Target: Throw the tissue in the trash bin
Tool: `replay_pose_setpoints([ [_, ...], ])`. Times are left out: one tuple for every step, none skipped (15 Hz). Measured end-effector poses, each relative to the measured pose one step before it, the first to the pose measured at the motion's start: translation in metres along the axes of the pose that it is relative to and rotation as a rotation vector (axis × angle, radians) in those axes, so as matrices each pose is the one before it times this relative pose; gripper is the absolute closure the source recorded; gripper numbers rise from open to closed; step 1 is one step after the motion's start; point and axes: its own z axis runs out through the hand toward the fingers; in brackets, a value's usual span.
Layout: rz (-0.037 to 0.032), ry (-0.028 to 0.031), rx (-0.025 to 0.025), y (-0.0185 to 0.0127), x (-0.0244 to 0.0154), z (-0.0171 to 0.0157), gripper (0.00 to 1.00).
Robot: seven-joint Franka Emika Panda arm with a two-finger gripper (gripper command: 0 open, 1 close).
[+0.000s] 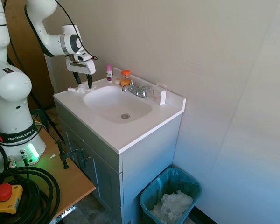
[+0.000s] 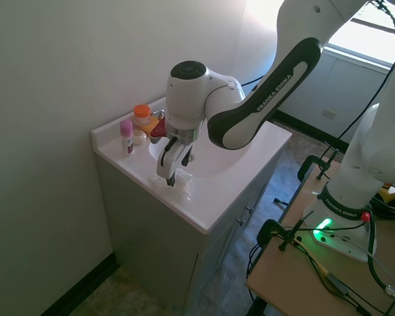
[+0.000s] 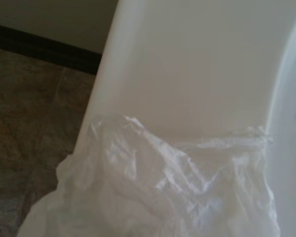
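Gripper (image 1: 84, 80) over tissue (image 1: 79, 88) at the countertop's (image 1: 130, 135) corner, upper left of frame.
Fingers spread astride the wad, dark tips low beside it. Only the first exterior view shows the trash bin (image 1: 170, 196), lower right, holding crumpled paper; the wrist view's lower part fills with tissue (image 3: 163, 192).

The tissue (image 3: 172, 192) is cut off by the wrist view's lower edge. In the exterior views, it is partly hidden behind the gripper (image 2: 171, 176), seemingly just below the jaws.
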Motion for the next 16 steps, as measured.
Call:
replay_pose_setpoints([
  [0.00044, -0.00441, -0.00346, -0.00240, 0.00135, 0.00372, 1.00],
  [0.00087, -0.00308, -0.00354, -0.00128, 0.00082, 0.00232, 1.00],
  [0.00053, -0.00147, -0.00268, -0.00117, 0.00026, 0.00065, 1.00],
  [0.00267, -0.00238, -0.00239, 0.00003, 0.00003, 0.00047, 1.00],
  [0.00259, -0.00298, -0.00424, 0.00029, -0.00009, 0.00032, 1.00],
  [0.00257, -0.00183, -0.00537, 0.00064, 0.00048, 0.00042, 1.00],
  [0.00252, -0.00043, -0.00211, 0.00059, 0.00077, 0.00043, 1.00],
  [0.00520, -0.00181, -0.00200, 0.00082, 0.00120, 0.00043, 1.00],
  [0.00500, -0.00257, -0.00205, 0.00060, 0.00071, 0.00032, 1.00],
  [0.00426, -0.00208, -0.00151, 0.00049, 0.00069, 0.00023, 1.00],
  [0.00395, -0.00283, -0.00020, 0.00024, 0.00050, 0.00008, 1.00],
  [0.00428, -0.00263, 0.00085, 0.00023, 0.00104, -0.00008, 1.00],
  [0.00348, -0.00287, 0.00110, 0.00003, 0.00064, -0.00014, 1.00],
  [0.00418, -0.00535, 0.00228, -0.00012, 0.00092, -0.00039, 1.00],
  [0.00192, -0.00399, 0.00120, 0.00008, 0.00058, -0.00008, 1.00],
  [0.00308, -0.00397, 0.00106, 0.00020, 0.00072, -0.00002, 1.00],
])
